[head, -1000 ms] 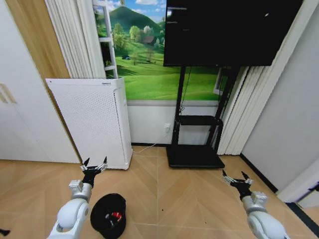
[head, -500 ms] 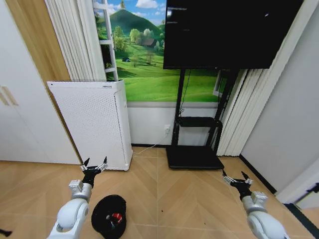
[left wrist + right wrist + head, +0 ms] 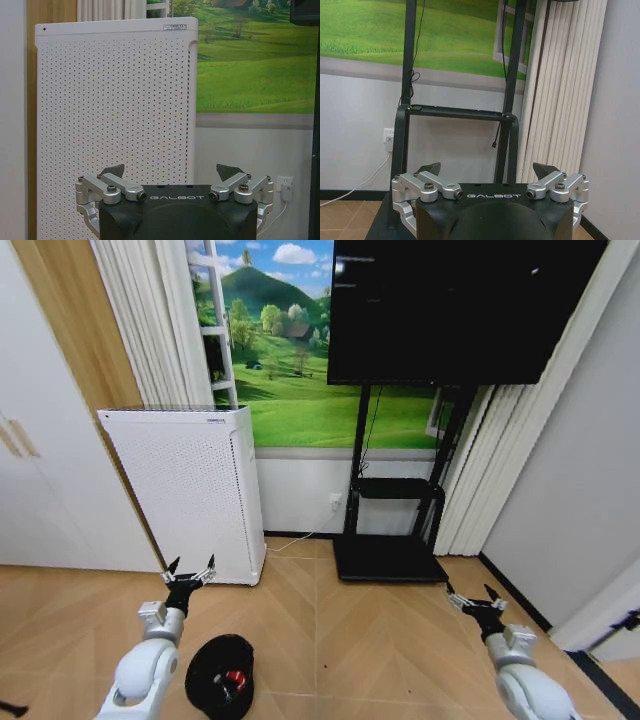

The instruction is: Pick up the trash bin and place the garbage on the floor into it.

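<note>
The trash bin [image 3: 220, 676] is a small black round basket standing on the wooden floor [image 3: 380, 640] at the lower left of the head view, just right of my left arm. Inside it I see a red piece of garbage [image 3: 233, 677] with some white beside it. My left gripper [image 3: 189, 570] hangs open above and behind the bin, empty, facing the white appliance. In the left wrist view the left gripper [image 3: 171, 172] has its fingers spread wide. My right gripper [image 3: 467, 598] is open and empty at the lower right; in the right wrist view the right gripper [image 3: 490, 169] faces the stand.
A tall white perforated appliance [image 3: 190, 490] stands against the wall at left. A black TV stand [image 3: 390, 540] with a large screen [image 3: 460, 305] fills the middle. Curtains [image 3: 490, 460] hang at right. A dark strip [image 3: 610, 670] edges the floor at far right.
The whole head view has shifted slightly downward, so the camera moved. The bin sits a little lower in the frame. Both arms keep their pose.
</note>
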### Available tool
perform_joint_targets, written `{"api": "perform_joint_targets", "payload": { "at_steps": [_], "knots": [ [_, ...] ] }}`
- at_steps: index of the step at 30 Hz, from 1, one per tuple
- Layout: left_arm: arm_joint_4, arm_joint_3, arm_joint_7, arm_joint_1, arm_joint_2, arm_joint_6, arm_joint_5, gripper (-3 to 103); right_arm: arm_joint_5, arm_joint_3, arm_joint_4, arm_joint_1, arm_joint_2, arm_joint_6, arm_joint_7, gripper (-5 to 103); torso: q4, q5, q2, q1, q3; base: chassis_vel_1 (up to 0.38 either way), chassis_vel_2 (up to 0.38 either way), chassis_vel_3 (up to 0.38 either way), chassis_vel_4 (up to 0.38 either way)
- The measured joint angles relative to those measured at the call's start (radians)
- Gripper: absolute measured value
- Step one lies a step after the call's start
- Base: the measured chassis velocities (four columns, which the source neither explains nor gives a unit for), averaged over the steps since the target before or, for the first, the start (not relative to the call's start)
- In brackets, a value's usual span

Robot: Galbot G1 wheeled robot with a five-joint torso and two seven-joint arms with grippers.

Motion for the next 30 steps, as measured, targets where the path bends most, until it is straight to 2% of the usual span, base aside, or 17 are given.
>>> {"api": "perform_joint_targets", "payload": {
  "at_steps": [21,30],
  "knots": [
    [0.000,0.000,0.000,0.000,0.000,0.000,0.000,100,0.000,0.000,0.000,0.000,0.000,0.000,0.000,100,0.0000,0.0000,0.093,0.037,0.056,0.000,0.000,0.000,0.000],
    [0.000,0.000,0.000,0.000,0.000,0.000,0.000,100,0.000,0.000,0.000,0.000,0.000,0.000,0.000,100,0.0001,0.0000,0.101,0.041,0.060,0.000,0.000,0.000,0.000]
  ]
}}
